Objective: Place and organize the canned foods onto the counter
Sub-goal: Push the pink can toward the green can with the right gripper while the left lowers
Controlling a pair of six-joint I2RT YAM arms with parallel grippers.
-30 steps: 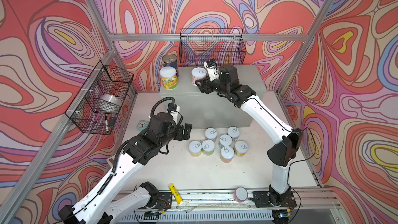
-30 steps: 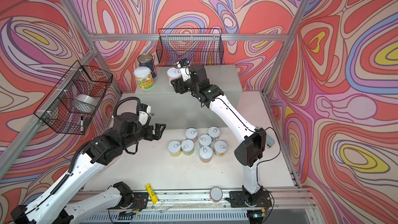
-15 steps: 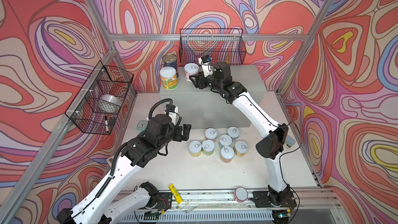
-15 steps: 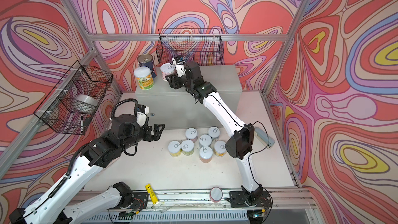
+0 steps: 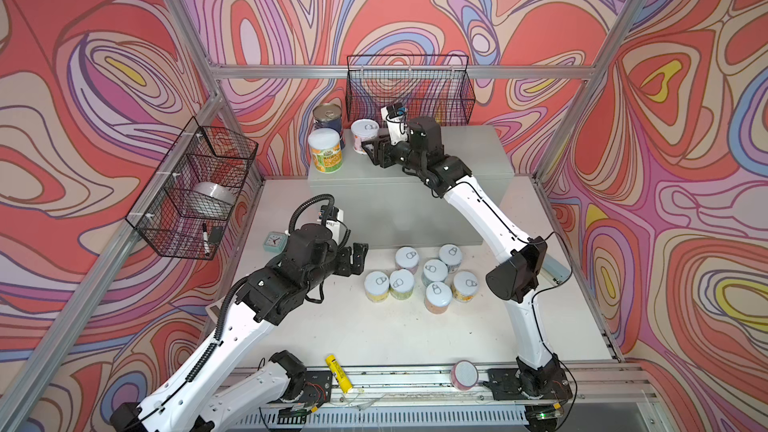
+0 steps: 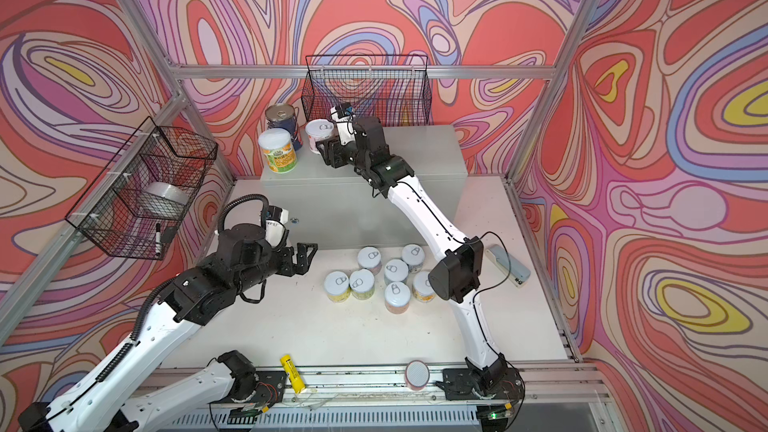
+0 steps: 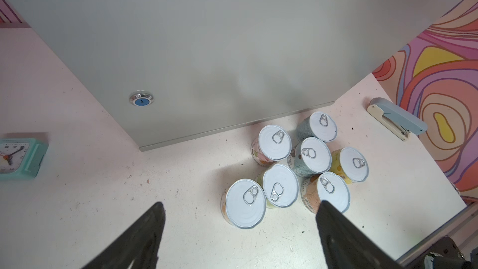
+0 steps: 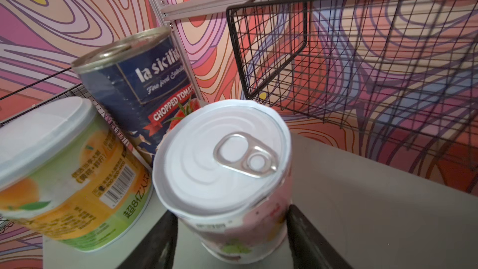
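On the grey counter [image 5: 469,151] stand a blue can with a bare metal top [image 5: 328,116], an orange-green can with a white lid [image 5: 325,149], and a pink-labelled can [image 5: 364,135]. My right gripper [image 5: 368,149] is shut on the pink can [image 8: 222,161], low on its sides, right beside the blue can [image 8: 134,84]. Whether the pink can rests on the counter does not show. Several white-lidded cans [image 5: 422,276] cluster on the table before the counter. My left gripper [image 5: 355,261] hovers open and empty just left of that cluster [image 7: 292,172].
A black wire basket [image 5: 409,89] hangs behind the counter, and another [image 5: 195,189] on the left wall holds a tape roll and a marker. A teal clock [image 5: 274,241], a stapler [image 6: 509,263], a yellow tube [image 5: 338,371] and a pink cylinder [image 5: 464,374] lie around the table.
My right gripper has carried the pink can leftward along the counter's back to beside the blue can. The left arm has shifted slightly, its jaws a little narrower.
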